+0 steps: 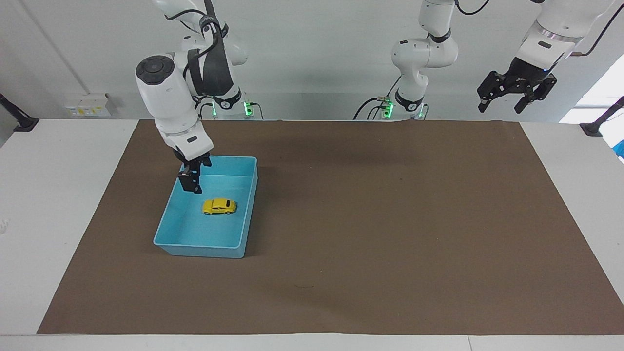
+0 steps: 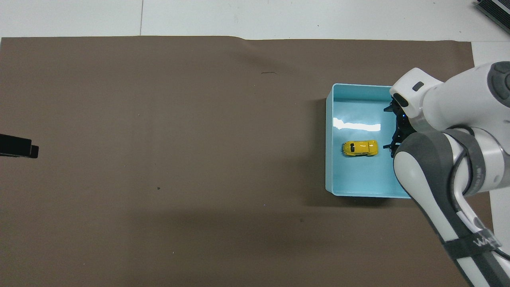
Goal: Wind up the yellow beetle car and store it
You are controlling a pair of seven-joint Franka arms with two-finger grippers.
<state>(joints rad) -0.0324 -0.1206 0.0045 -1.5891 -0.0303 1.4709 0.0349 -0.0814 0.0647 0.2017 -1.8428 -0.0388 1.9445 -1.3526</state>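
My right gripper [image 1: 190, 184] has its fingers open and holds nothing. It hangs over the light blue plastic tray [image 1: 249, 195], above the middle part of the tray. The small yellow beetle car [image 1: 219, 206] sits on its wheels on the tray floor, down below my fingers. The car's long side runs across the tray, toward the two arms' ends of the table. I think the car is stored now. My left gripper [image 1: 516, 92] waits up high at the other end, fingers open and well apart from the tray.
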